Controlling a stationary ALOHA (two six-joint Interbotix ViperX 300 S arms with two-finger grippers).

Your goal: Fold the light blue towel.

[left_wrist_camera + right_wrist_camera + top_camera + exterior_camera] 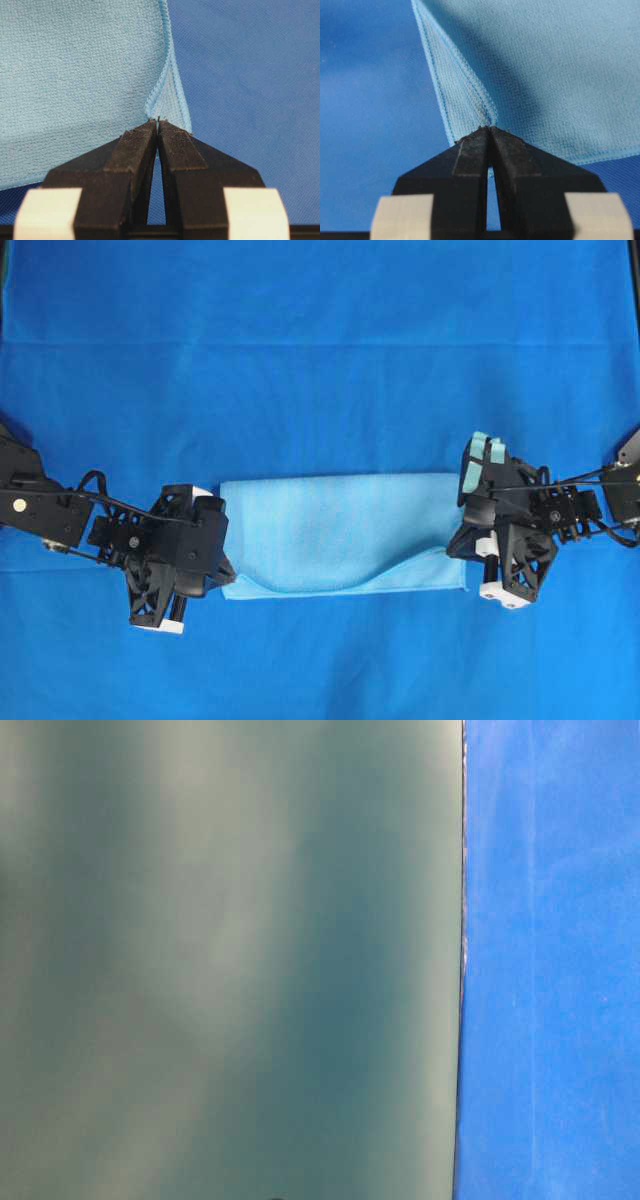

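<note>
Pale blue towel (pixel 340 530) stretched between left hand (pixel 158 125) and right hand (pixel 490 131), corners pinched.

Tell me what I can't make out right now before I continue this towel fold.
- Table-level view: a blurred grey-green surface fills most of the frame; neither towel nor gripper shows.
- Overhead view: the left gripper and right gripper cover the light blue towel ends, hiding the pinch points.
- Wrist views: the towel runs past the frame edges; layer count unclear.

overhead looks down, wrist views close
</note>
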